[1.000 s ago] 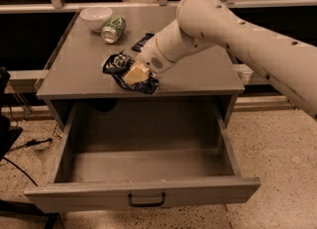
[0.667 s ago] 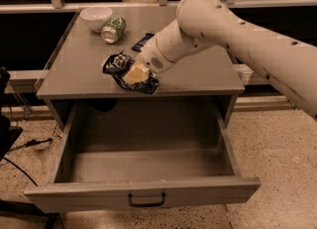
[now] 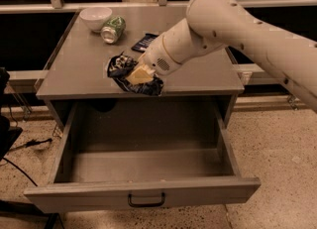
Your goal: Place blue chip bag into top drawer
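The blue chip bag (image 3: 120,67) is a crumpled dark foil bag at the front middle of the grey cabinet top (image 3: 74,69), its lower edge reaching the front edge. My gripper (image 3: 139,76) comes down from the right on the white arm, and its pale fingers are closed on the bag's middle. The top drawer (image 3: 208,191) stands pulled wide open just below, with a grey front, a black handle (image 3: 146,200) and nothing visible inside.
A white bowl (image 3: 95,18) and a green can (image 3: 113,28) lying on its side sit at the back left of the top. A small flat dark wrapper (image 3: 144,41) lies behind the bag. A railing and dark windows run behind. Speckled floor is all around.
The gripper and the bag have shifted very slightly toward the front edge of the top. The drawer, bowl and can have not moved.
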Robot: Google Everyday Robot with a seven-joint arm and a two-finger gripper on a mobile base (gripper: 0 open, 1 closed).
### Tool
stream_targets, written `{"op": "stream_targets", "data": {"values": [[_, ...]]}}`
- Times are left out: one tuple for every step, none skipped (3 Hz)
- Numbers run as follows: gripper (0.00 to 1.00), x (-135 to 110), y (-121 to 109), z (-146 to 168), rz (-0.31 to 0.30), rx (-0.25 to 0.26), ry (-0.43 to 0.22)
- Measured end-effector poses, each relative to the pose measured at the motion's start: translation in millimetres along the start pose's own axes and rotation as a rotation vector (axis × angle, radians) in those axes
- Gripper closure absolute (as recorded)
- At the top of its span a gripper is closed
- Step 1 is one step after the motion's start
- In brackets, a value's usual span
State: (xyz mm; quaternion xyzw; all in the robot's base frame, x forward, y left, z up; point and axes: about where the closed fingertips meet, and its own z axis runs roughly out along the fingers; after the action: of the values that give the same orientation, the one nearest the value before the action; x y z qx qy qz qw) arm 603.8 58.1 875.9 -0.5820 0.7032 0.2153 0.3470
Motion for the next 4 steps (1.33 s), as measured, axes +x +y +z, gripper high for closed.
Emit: {"op": "stream_targets", "data": {"values": [[1.00, -0.3, 14.9, -12.4, -0.004, -0.006, -0.003], [1.00, 1.7, 28.0, -23.8, -0.001, -0.005, -0.004], [1.00, 2.2, 67.3, -34.4, -0.012, -0.023, -0.028], [1.00, 2.2, 67.4, -34.3, -0.012, -0.023, -0.028]]}}
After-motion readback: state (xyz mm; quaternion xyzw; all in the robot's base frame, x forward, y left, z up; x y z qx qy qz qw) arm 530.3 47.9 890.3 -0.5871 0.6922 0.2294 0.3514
